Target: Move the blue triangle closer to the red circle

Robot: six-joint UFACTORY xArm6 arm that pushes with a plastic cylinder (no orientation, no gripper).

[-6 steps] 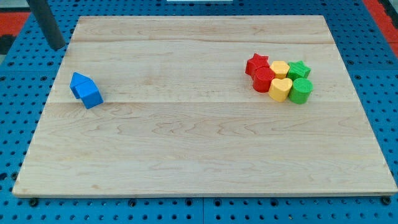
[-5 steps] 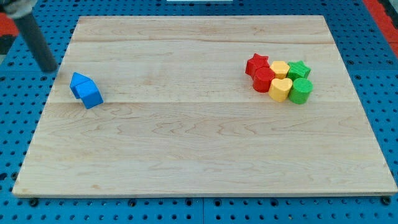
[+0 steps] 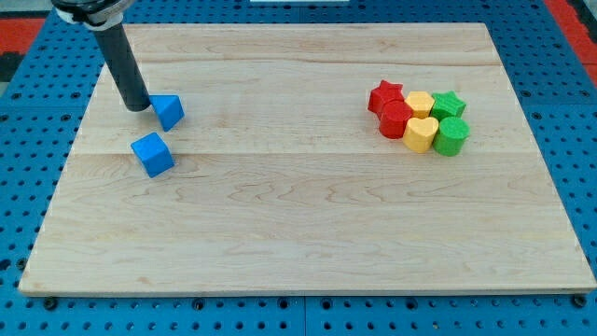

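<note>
The blue triangle (image 3: 169,111) lies at the board's upper left. My tip (image 3: 136,106) touches its left side. A blue cube (image 3: 153,154) sits just below it, apart from it. The red circle (image 3: 395,119) is far to the right, in a tight cluster with a red star (image 3: 384,96), a yellow hexagon-like block (image 3: 419,104), a green star (image 3: 449,104), a yellow heart (image 3: 420,134) and a green cylinder (image 3: 451,136).
The wooden board (image 3: 308,205) rests on a blue perforated table. The rod rises from the tip toward the view's top left.
My tip moved from off the board's left edge onto the board. The two blue blocks, earlier joined, split apart; the triangle slid right and up, the cube right and slightly down.
</note>
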